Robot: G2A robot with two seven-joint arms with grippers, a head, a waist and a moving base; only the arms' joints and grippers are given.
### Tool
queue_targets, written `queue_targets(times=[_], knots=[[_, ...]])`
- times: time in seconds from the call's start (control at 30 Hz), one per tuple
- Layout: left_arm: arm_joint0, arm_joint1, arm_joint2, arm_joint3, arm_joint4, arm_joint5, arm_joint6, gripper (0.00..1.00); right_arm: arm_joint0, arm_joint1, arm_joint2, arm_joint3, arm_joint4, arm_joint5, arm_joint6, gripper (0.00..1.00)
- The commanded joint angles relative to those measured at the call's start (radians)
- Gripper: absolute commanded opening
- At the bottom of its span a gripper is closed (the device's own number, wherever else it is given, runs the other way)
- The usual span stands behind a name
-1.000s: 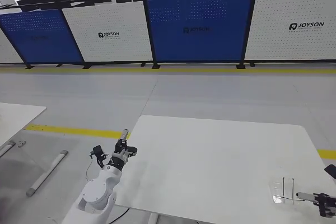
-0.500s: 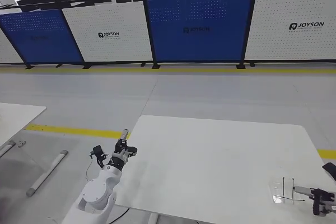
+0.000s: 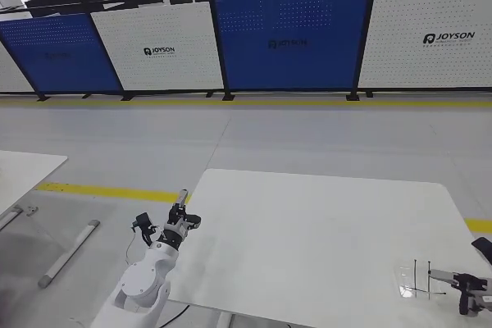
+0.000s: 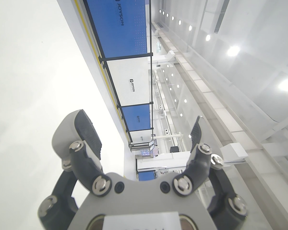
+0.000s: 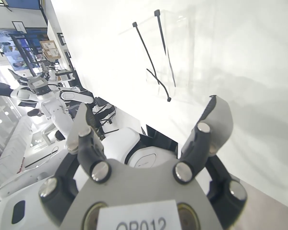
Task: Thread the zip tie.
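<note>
Free gap, R gripper (image 5: 147,102) to ties (image 5: 147,53)

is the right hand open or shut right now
Open. The right hand has its fingers wide apart with nothing between them; the zip ties lie untouched on the table ahead.

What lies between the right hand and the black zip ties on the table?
The stretch is bare: in the right wrist view, plain white table runs from the open right hand to the nearest black zip tie, with nothing lying on it.
</note>
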Motion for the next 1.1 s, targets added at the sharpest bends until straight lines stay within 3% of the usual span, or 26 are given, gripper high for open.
queue_targets(times=[0.0,0.27,0.3,0.37,0.4,0.57,0.7,1.07], knots=[[0.0,0.0,0.0,0.0,0.0,0.0,0.0,1.0,-0.008,-0.001,-0.011,-0.027,-0.044,0.034,-0.071,1.0],[0.0,0.0,0.0,0.0,0.0,0.0,0.0,1.0,-0.05,0.009,0.037,-0.067,-0.033,0.054,-0.057,1.0],[0.0,0.0,0.0,0.0,0.0,0.0,0.0,1.0,-0.054,0.01,0.04,-0.069,-0.031,0.054,-0.054,0.96],[0.0,0.0,0.0,0.0,0.0,0.0,0.0,1.0,-0.061,0.011,0.044,-0.073,-0.027,0.056,-0.045,0.6],[0.0,0.0,0.0,0.0,0.0,0.0,0.0,1.0,-0.062,0.012,0.045,-0.074,-0.028,0.057,-0.043,0.47],[0.0,0.0,0.0,0.0,0.0,0.0,0.0,1.0,-0.065,0.015,0.043,-0.079,-0.037,0.072,-0.039,0.35],[0.0,0.0,0.0,0.0,0.0,0.0,0.0,1.0,-0.061,0.016,0.039,-0.072,-0.043,0.085,-0.042,0.19],[0.0,0.0,0.0,0.0,0.0,0.0,0.0,1.0,-0.043,0.017,0.01,-0.071,-0.077,0.126,-0.066,0.22]])
